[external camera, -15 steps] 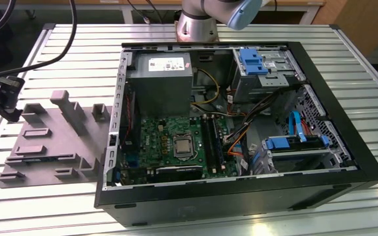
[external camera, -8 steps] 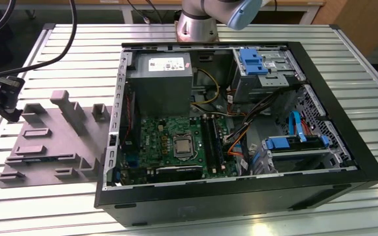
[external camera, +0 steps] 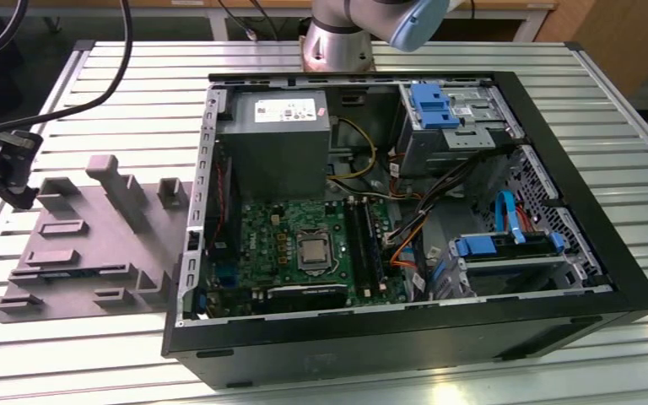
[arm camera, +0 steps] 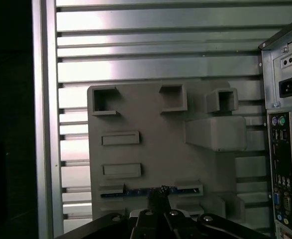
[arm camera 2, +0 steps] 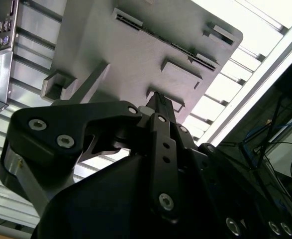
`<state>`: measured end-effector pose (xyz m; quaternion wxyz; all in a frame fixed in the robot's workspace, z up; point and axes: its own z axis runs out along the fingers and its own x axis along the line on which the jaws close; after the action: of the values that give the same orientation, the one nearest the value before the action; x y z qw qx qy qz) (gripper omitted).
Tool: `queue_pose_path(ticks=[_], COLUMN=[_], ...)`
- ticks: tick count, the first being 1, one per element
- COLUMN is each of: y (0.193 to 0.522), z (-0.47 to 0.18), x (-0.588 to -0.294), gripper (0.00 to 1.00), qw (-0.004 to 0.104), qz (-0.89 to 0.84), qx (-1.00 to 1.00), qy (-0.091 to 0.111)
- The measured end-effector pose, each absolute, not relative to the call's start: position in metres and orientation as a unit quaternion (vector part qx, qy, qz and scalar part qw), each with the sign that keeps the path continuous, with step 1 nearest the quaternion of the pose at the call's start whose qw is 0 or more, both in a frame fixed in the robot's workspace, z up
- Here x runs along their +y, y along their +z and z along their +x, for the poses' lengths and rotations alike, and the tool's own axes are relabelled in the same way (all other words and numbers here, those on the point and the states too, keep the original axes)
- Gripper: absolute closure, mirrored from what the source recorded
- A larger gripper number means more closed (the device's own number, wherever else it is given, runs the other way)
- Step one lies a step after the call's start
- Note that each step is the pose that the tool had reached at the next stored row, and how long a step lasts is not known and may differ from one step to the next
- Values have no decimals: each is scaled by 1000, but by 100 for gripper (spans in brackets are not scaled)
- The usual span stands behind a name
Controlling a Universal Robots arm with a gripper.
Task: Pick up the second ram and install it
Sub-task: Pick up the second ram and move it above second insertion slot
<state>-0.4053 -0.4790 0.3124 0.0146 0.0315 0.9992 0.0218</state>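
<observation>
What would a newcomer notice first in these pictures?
The open computer case on the slatted table, with its green motherboard and blue drive brackets, draws the eye in the exterior view. At that view's left lies the grey tray; in the first wrist view the end effector is right at the second ram in a tray slot.

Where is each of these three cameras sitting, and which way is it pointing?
Exterior view: off the arm, high up, looking down on the open computer case and grey tray; the arm and gripper show.
First wrist view: on the arm, facing down at the tray and a ram stick in its slot; the gripper shows.
Second wrist view: on the arm, looking along the gripper toward the tray.
All three share the tray and gripper.
</observation>
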Motion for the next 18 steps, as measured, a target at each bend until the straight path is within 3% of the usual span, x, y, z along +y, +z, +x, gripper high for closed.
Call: queue_pose_path(ticks=[18], y=[312], z=[-405], x=[-479], gripper=[89], qw=[13], qz=[-40], qx=[999], qy=[23])
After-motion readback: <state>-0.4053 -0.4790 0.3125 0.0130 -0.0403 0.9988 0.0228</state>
